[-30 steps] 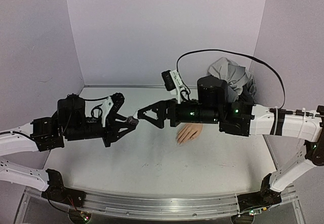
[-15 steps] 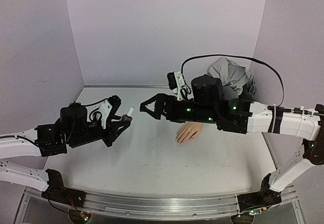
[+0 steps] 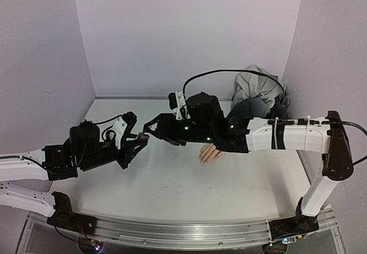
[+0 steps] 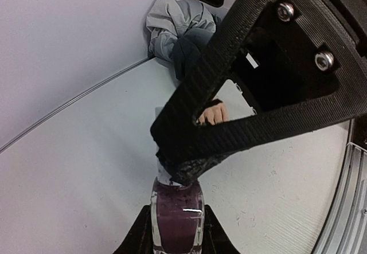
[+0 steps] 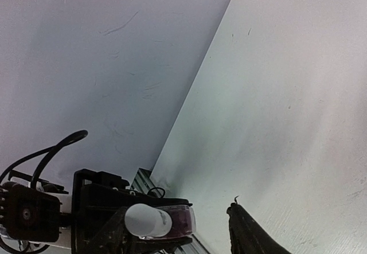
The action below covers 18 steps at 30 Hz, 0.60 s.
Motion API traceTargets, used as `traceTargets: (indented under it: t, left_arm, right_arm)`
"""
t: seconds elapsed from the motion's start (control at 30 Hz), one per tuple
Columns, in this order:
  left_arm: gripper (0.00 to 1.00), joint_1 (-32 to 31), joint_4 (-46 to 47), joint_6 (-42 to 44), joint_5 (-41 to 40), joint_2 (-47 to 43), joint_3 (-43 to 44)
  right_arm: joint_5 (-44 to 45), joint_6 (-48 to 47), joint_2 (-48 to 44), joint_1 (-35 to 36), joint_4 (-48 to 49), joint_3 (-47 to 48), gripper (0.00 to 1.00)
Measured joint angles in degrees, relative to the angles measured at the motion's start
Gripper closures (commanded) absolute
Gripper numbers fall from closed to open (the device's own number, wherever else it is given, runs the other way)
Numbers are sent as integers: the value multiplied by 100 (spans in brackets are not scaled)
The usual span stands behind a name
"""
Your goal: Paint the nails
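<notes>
My left gripper (image 3: pixel 139 138) is shut on a small glass bottle (image 4: pixel 176 215) of dark maroon polish, held off the table. The bottle's white cap (image 5: pixel 146 220) points toward my right gripper (image 3: pixel 151 129). That gripper's jaws stand around the cap, and one black finger (image 5: pixel 246 234) is still apart from the bottle. In the left wrist view a right finger (image 4: pixel 241 122) covers most of the cap. The peach mannequin hand (image 3: pixel 209 154) lies on the table under the right arm. Its nails are too small to make out.
A crumpled grey cloth (image 3: pixel 258 88) lies in the back right corner, over the hand's dark sleeve (image 4: pixel 192 47). The purple walls (image 3: pixel 183 36) close the white table (image 3: pixel 172 191) in on three sides.
The right arm has reached left until its jaws are around the bottle's cap, and the jaws have narrowed. The left gripper has kept its hold and shifted the bottle slightly.
</notes>
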Motion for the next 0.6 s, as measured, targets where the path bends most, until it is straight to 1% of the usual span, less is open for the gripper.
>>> traceTargets:
  t: [0.13,0.23,0.27,0.3,0.4,0.5,0.53,0.6]
  left_arm:
    - [100,-2,48,-2,-9,0,-22]
    - [100,-2,81,-4,-9,0,-22]
    - [100,-2,74,-17,-4,0,-22]
    - [100,-2,79,-68,-7,0,-22]
    - [100,9,55,-219,37,-37,-20]
    - [100,26,-63,-417,297,-138,-20]
    - [100,37,-109,-450,448,-203,-20]
    - [100,61,-199,-494,872,-404,-15]
  right_arm:
    - [-94,35,20,13,136,17,69]
    - [-157,-28,20,13,278,28,88]
    - [-201,-50,20,13,334,28,97]
    - [-205,-101,20,22,350,26,100]
    - [-330,-413,20,-2,501,-50,100]
    - [-616,-824,-15,-20,868,-264,100]
    - [-796,-977,-35,-33,970,-315,100]
    - [-1674,-1469,-94,-140,1449,-509,100]
